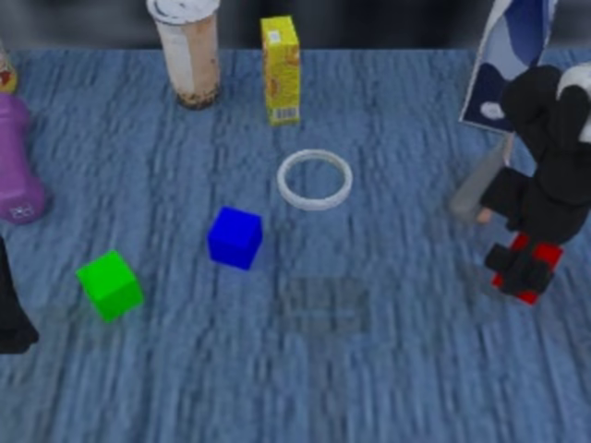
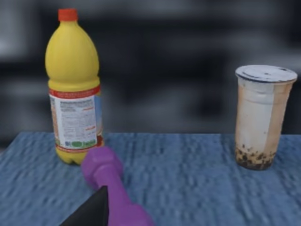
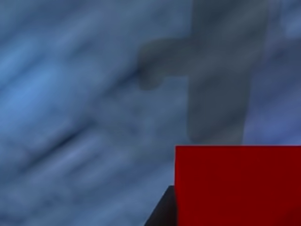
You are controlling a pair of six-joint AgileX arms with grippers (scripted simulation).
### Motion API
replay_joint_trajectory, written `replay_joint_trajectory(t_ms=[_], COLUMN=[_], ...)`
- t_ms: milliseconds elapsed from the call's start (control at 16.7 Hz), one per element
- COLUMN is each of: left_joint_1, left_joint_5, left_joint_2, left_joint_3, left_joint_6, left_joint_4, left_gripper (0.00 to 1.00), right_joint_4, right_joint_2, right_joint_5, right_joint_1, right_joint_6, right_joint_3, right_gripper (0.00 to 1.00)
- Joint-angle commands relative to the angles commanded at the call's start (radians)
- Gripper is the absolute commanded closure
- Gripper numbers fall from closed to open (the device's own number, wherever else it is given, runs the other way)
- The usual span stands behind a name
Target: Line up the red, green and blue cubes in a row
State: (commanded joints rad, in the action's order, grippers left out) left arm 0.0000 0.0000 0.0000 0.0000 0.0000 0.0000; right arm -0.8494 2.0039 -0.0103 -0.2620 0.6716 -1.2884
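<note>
At the top view's right edge, my right gripper (image 1: pixel 524 268) clasps the red cube (image 1: pixel 545 255); left arm parked at left edge.

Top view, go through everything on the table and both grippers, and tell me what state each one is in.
red cube: gripped by the right gripper, far right.
green cube: free, on the table, left.
blue cube: free, on the table, centre-left.
white ring: lying flat.
yellow carton: upright.
lidded cup: upright.
yellow bottle: upright, capped.
purple dumbbell: lying down.
left gripper: parked at the left edge.
</note>
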Motion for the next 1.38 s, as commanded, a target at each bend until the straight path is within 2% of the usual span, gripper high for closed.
replay_joint_trajectory(t_ms=[240, 540, 660, 840, 1380], left_joint_1=[0.000, 0.000, 0.000, 0.000, 0.000], left_joint_5=[0.000, 0.000, 0.000, 0.000, 0.000], left_joint_2=[0.000, 0.000, 0.000, 0.000, 0.000], left_joint_3=[0.000, 0.000, 0.000, 0.000, 0.000], left_joint_6=[0.000, 0.000, 0.000, 0.000, 0.000], left_joint_4=[0.000, 0.000, 0.000, 0.000, 0.000], left_gripper=[0.00, 0.00, 0.00, 0.00, 0.00], right_joint_4=[-0.103, -0.104, -0.125, -0.192, -0.445], right_joint_2=[-0.058, -0.054, -0.025, 0.065, 0.384], right_joint_5=[0.000, 0.000, 0.000, 0.001, 0.002], right_joint_1=[-0.004, -0.001, -0.034, -0.149, -0.610], right_joint_6=[0.000, -0.001, 0.000, -0.005, -0.049], right_joint_3=[-0.052, -0.054, -0.089, -0.221, -0.839], right_gripper=[1.00, 1.00, 1.00, 1.00, 1.00])
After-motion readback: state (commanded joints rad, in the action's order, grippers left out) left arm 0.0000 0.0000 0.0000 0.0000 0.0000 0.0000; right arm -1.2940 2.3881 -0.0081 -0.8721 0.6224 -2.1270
